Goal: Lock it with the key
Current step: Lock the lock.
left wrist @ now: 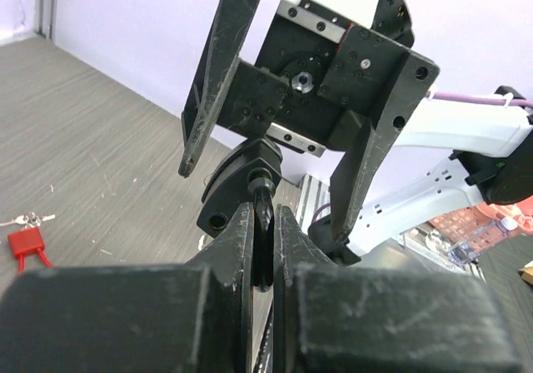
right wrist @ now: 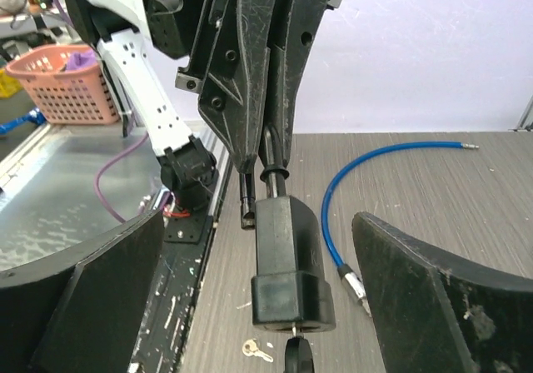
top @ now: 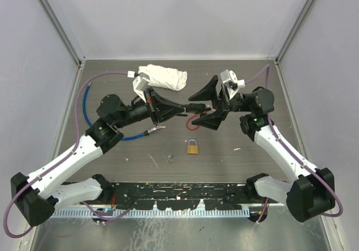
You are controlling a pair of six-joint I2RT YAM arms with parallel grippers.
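A black lock (right wrist: 287, 256) hangs in the air between the two arms. My left gripper (left wrist: 263, 231) is shut on the thin black shackle that comes out of the lock's top. A black-headed key (right wrist: 298, 358) sticks out of the lock's far end, its metal shaft in the keyhole. My right gripper (right wrist: 258, 216) stands wide open, one finger on each side of the lock body, touching neither lock nor key. From above, the lock (top: 194, 108) sits between the left gripper (top: 180, 110) and the right gripper (top: 210, 105).
On the table lie a brass padlock (top: 192, 147), a small loose key (top: 171, 158), a red padlock (left wrist: 25, 241) with keys, a blue cable (right wrist: 375, 152) with a metal tip, and a white cloth (top: 162, 76). A pink basket (right wrist: 67, 82) stands off the table.
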